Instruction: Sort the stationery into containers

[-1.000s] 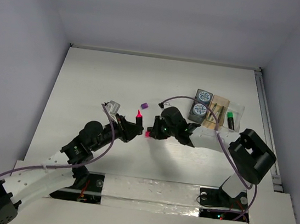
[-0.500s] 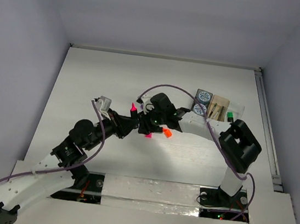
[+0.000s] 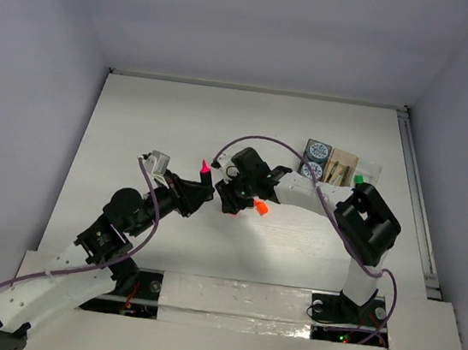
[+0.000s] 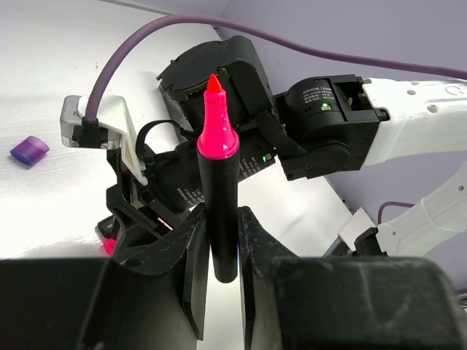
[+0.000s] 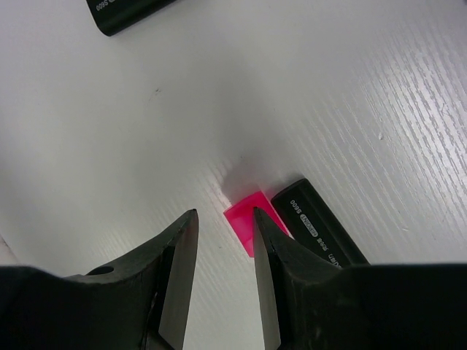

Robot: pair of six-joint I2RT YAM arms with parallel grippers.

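My left gripper is shut on the black body of an uncapped pink highlighter, held upright with its tip up; from above the highlighter points away from the left gripper. My right gripper is open, tips down just above the table. A loose pink cap lies on the table at its tips, partly behind the right finger, touching a black marker body. In the top view the right gripper sits beside an orange-capped marker. The clear box and grey holder stand at the back right.
A purple cap lies on the table left of the right arm. Another black marker end shows at the top of the right wrist view. Blue-and-white round pieces fill the holder, and a green-capped marker is in the clear box.
My right gripper opened and turned in place over the pink cap. The left arm rose a little with the pink highlighter. The orange-capped marker came into view.
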